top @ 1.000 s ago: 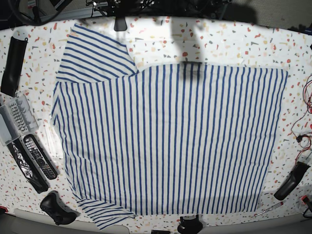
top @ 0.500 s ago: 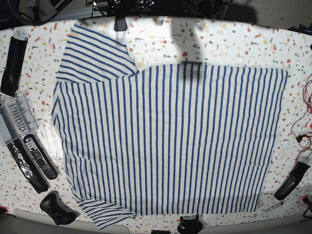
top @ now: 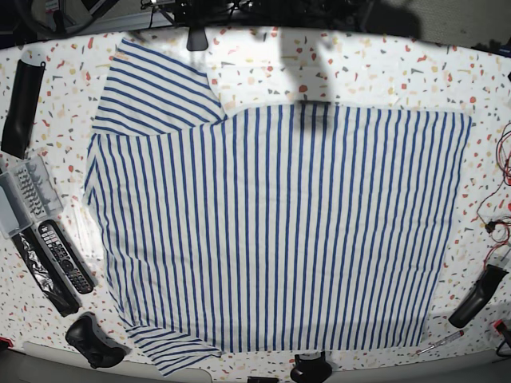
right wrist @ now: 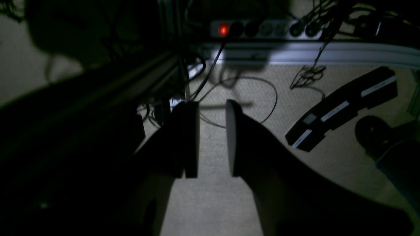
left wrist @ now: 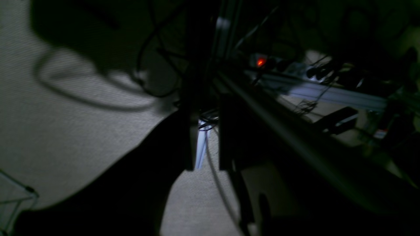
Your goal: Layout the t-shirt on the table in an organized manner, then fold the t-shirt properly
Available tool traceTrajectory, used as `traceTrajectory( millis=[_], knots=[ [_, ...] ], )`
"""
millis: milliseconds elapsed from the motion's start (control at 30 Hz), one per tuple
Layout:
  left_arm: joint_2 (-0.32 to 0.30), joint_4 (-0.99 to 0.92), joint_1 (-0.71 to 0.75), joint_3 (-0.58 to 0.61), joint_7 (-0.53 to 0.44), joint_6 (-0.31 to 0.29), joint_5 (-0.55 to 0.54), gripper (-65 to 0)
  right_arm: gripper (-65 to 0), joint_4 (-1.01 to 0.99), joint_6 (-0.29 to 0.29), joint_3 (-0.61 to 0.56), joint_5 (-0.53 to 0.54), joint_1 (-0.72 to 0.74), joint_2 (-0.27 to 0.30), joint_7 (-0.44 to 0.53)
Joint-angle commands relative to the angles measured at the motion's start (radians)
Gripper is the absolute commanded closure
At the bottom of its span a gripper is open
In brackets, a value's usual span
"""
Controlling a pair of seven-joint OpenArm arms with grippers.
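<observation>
The t-shirt [top: 279, 231], white with thin blue stripes, lies spread flat over most of the table [top: 383, 72]. One sleeve points to the far left and another pokes out at the near left. Neither gripper appears in the base view. In the left wrist view my left gripper [left wrist: 206, 147] hangs in a dark spot over grey carpet, its jaws apart with only floor and a pale cable seen through the gap. My right gripper [right wrist: 212, 141] is also over carpet, with a clear gap between its dark fingers [right wrist: 190, 137] and nothing in it. Both are away from the t-shirt.
Left of the shirt lie a black tube [top: 20, 104], a grey case [top: 20, 195], a remote control, a glossy black packet and a black gadget [top: 92, 341]. At the right edge are red wires [top: 499, 199], a black handle [top: 477, 297] and a screwdriver [top: 439, 343]. A power strip [right wrist: 262, 29] sits on the floor.
</observation>
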Motion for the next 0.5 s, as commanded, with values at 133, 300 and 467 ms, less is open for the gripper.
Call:
traceTrajectory(
  millis=[133, 300, 467],
  knots=[
    [-0.013, 0.174, 0.132, 0.002, -0.007, -0.124, -0.002, -9.5, -14.1, 0.167, 0.079, 0.000, 0.079, -0.137, 0.060, 0.004],
    [-0.037, 0.372, 0.282, 0.002, -0.006, -0.192, -0.011, -9.5, -14.1, 0.399, 0.117, -0.002, 0.190, -0.307, 0.132, -0.025],
    [-0.087, 0.570, 0.419, 0.002, 0.085, -0.192, -0.119, -9.5, -14.1, 0.649, 0.131, -0.002, 0.333, -0.491, 0.228, -0.080]
  ],
)
